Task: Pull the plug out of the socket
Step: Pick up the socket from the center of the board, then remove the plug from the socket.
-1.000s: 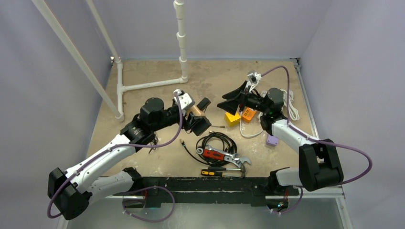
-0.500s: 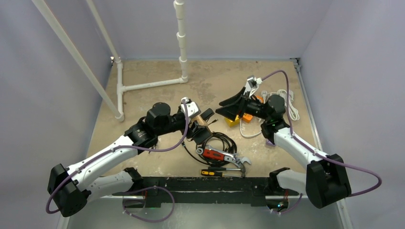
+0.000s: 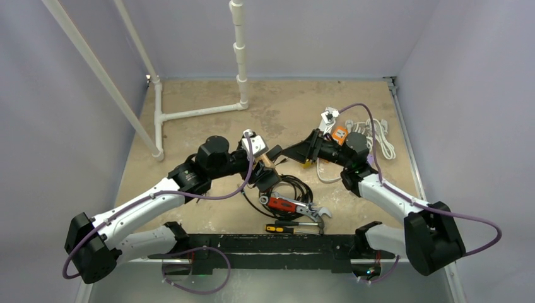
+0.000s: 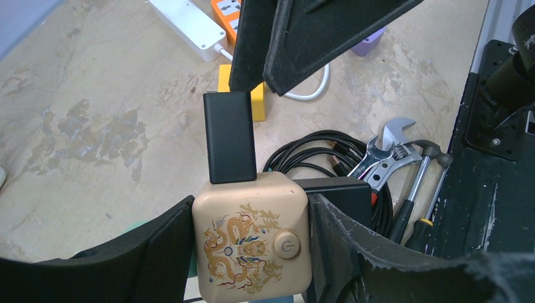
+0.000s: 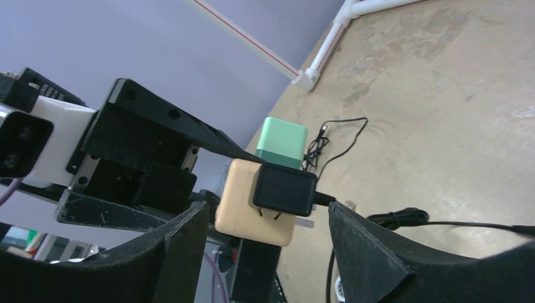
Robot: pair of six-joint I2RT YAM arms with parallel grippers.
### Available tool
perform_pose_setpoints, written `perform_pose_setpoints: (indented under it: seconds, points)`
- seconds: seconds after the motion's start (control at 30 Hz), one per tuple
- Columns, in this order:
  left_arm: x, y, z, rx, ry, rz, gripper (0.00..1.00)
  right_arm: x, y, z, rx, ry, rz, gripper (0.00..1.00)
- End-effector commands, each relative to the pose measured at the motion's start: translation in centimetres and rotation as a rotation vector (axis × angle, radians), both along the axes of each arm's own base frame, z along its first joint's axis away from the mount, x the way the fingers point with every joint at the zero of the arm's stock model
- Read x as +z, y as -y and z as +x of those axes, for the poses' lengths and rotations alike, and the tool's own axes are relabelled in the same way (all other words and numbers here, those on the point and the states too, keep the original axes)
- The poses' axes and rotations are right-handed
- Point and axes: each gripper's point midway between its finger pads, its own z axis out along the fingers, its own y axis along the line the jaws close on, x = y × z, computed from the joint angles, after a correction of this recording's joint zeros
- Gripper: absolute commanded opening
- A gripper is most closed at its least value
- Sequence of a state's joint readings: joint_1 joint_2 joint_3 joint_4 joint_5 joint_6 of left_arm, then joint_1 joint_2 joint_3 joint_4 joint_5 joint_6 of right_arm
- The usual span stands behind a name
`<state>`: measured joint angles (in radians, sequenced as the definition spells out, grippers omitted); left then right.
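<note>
Gold dragon print (image 4: 238, 247) on beige socket (image 4: 251, 189)

The cream, dragon-printed cube socket (image 4: 252, 252), clamped in the left end effector (image 4: 249, 237), carried the black plug (image 4: 229, 136), prongs not showing.

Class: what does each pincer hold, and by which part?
Left pincer clamps the beige socket by its sides; right pincer, open near the black plug, holds nothing.

We see, near the middle of the table (image 3: 208, 136), the left gripper (image 3: 269, 166) clasping a beige cube-shaped socket (image 3: 267, 161), the right gripper (image 3: 288, 153) pointed at it from just beside.
</note>
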<state>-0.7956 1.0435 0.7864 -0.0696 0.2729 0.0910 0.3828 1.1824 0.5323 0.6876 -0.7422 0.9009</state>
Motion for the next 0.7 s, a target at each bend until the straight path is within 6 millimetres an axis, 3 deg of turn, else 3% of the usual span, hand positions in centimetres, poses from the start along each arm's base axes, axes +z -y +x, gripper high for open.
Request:
perform_pose_setpoints:
  seconds: [0.0,0.27,0.67]
  points:
    - [3.9,0.9,0.5,-0.013,0.115,-0.094,0.0,1.8,-0.9,-0.5,0.008,0.024,0.057,0.71]
    - [3.8,0.9,0.4,-0.013,0.118,-0.089,0.0,1.4,-1.9,-0.9,0.03,0.006,0.049,0.67]
    - [3.7,0.6,0.8,0.026,0.125,-0.081,0.0,1.0,-1.6,-0.4,-0.043,-0.017,0.032,0.67]
